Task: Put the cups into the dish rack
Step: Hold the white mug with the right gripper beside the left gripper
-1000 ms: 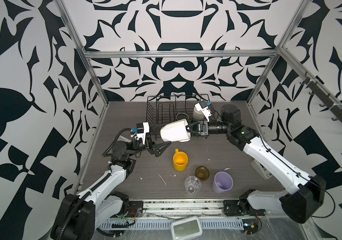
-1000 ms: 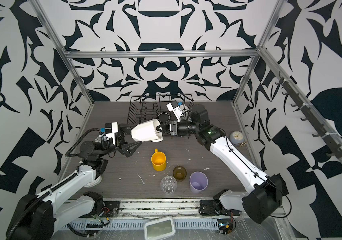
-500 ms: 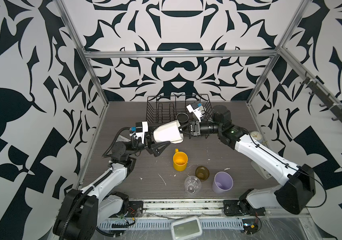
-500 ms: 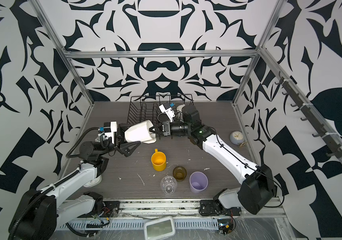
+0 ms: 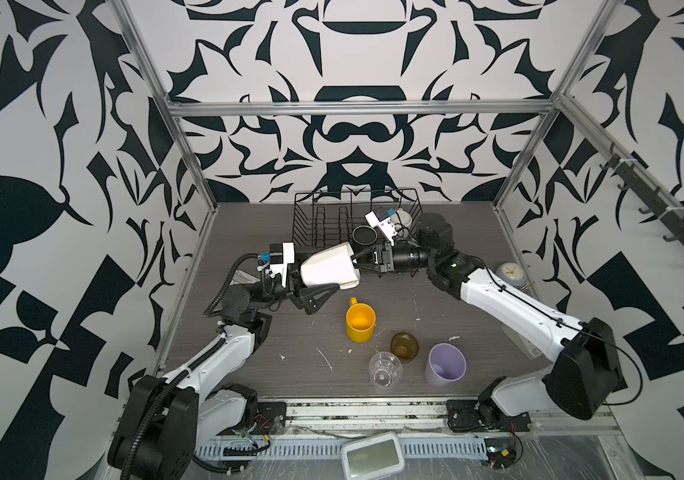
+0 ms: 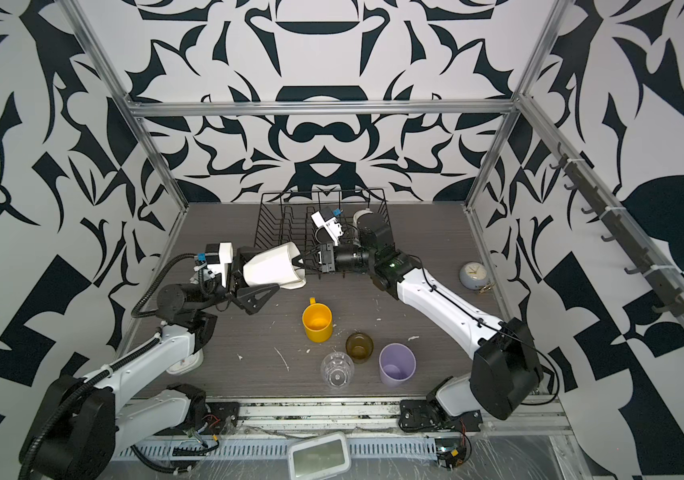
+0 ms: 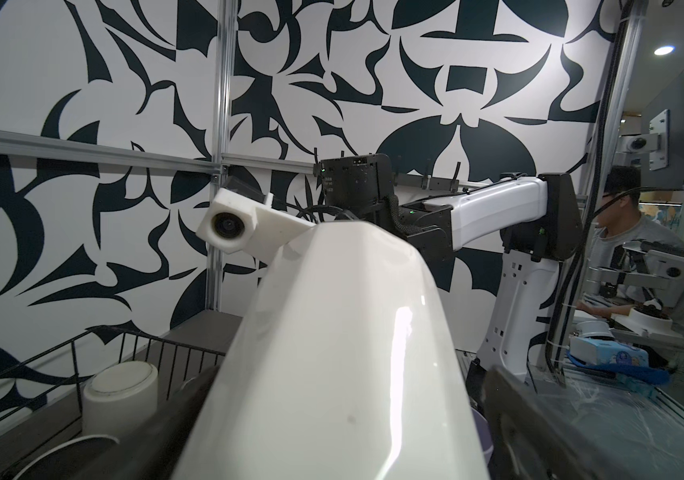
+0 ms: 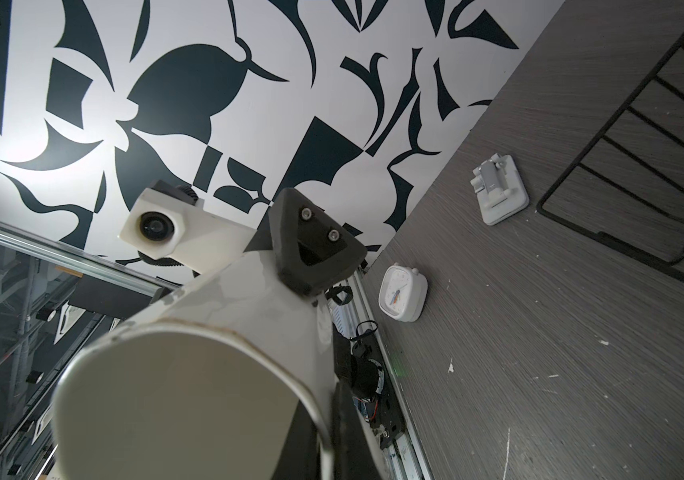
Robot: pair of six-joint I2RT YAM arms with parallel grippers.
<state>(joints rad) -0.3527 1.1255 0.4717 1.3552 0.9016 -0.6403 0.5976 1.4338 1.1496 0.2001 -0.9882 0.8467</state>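
A faceted white mug (image 5: pixel 328 266) (image 6: pixel 271 266) hangs on its side above the table, in front of the dish rack (image 5: pixel 319 208) (image 6: pixel 286 199). My right gripper (image 5: pixel 355 264) (image 8: pixel 332 415) is shut on its rim, one finger inside the mouth. My left gripper (image 5: pixel 311 276) stands open with its fingers (image 7: pixel 540 424) either side of the mug's body (image 7: pixel 332 353). A black mug (image 5: pixel 364 236) and a white cup (image 5: pixel 403 216) (image 7: pixel 120 390) sit in the rack. A yellow mug (image 5: pixel 360 322), an amber glass (image 5: pixel 404 345), a clear glass (image 5: pixel 384 370) and a lilac tumbler (image 5: pixel 444 365) stand on the table.
A round pale-blue clock (image 5: pixel 510 274) stands by the right wall. A white square clock (image 8: pixel 400 293) sits near the left wall under my left arm. A small white device (image 8: pixel 498 195) lies left of the rack.
My right arm has carried the white mug to the left, and it now lies between my open left gripper's fingers. The left arm has barely moved.
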